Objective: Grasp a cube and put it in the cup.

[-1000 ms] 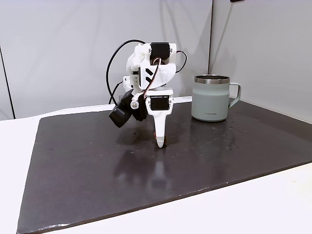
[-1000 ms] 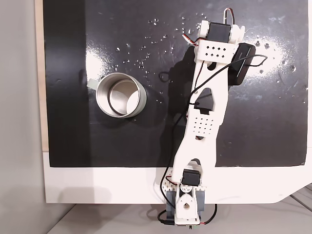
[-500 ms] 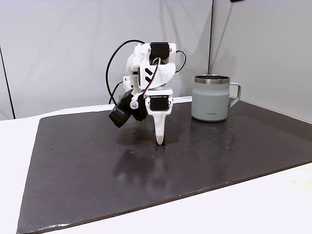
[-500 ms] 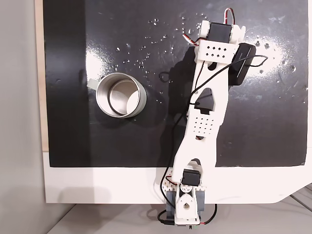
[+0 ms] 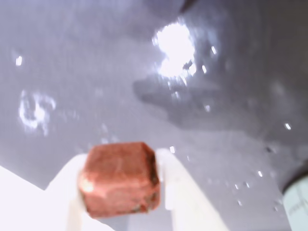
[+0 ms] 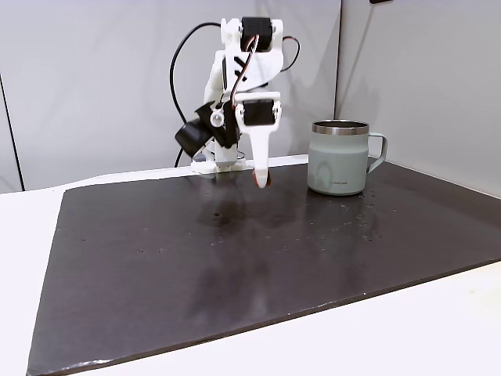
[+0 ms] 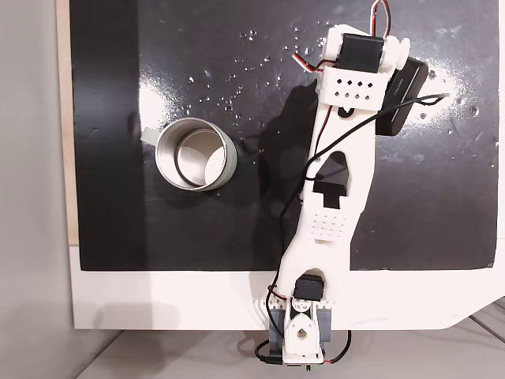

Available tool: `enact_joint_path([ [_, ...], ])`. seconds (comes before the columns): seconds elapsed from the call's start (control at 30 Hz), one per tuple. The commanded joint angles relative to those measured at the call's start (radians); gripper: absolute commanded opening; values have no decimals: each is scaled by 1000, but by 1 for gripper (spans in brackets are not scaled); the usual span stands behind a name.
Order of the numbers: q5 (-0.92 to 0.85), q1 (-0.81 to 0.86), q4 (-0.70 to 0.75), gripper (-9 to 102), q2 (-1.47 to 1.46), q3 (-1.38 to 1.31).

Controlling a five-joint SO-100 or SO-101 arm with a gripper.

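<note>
Clearly the gripper [image 5: 139,202] is clamped on the cube [image 5: 119,177], which sits between its white fingers. It hangs above the dark mat [image 6: 235,258], with the cup [image 6: 339,157] standing apart to the right in a fixed view

- This looks like a small bench set up for robot trials, probably in an office or lab room, though the plain surroundings leave that open.
- A dark glossy mat [image 6: 235,258] covers most of a white table [image 6: 438,329], with the table's edge showing along the near side.
- Behind the table, in the side-on fixed view, stand bare grey wall panels [image 6: 94,78] with a vertical seam to the right.
- A white hobby-style arm [image 7: 335,197] with exposed servos and loose black cables [image 6: 178,70] is clamped at the table's edge.
- An everyday insulated cup [image 6: 338,157] sits on the mat, right of the arm.
</note>
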Motion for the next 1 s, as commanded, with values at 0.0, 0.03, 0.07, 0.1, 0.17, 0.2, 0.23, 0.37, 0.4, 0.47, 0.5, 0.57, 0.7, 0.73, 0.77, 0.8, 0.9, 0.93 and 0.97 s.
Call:
enact_joint_path([
  [0.0, 2, -5, -2, 4, 183, 38],
  [0.03, 2, -3, -2, 4, 216, 55],
  [0.07, 2, -2, -2, 4, 250, 74],
  [0.1, 2, 0, -3, 4, 284, 92],
  [0.17, 0, 2, -5, 4, 351, 130],
  [0.2, 0, 3, -6, 4, 385, 150],
  [0.23, -2, 5, -6, 4, 417, 170],
  [0.37, -6, 11, -12, 4, 541, 250],
  [0.4, -8, 11, -15, 4, 568, 268],
  [0.47, -9, 8, -21, 4, 606, 296],
  [0.5, -12, 3, -23, 4, 618, 304],
  [0.57, -14, -9, -25, 3, 635, 316],
  [0.7, -29, -41, -28, 3, 678, 351],
  [0.73, -37, -55, -28, 3, 696, 368],
  [0.77, -44, -72, -31, 3, 718, 391],
  [0.8, -54, -91, -37, 3, 742, 419],
  [0.9, -81, -160, -57, 3, 828, 503],
  [0.93, -89, -187, -63, 3, 857, 529],
  [0.97, -94, -215, -67, 3, 885, 554],
])
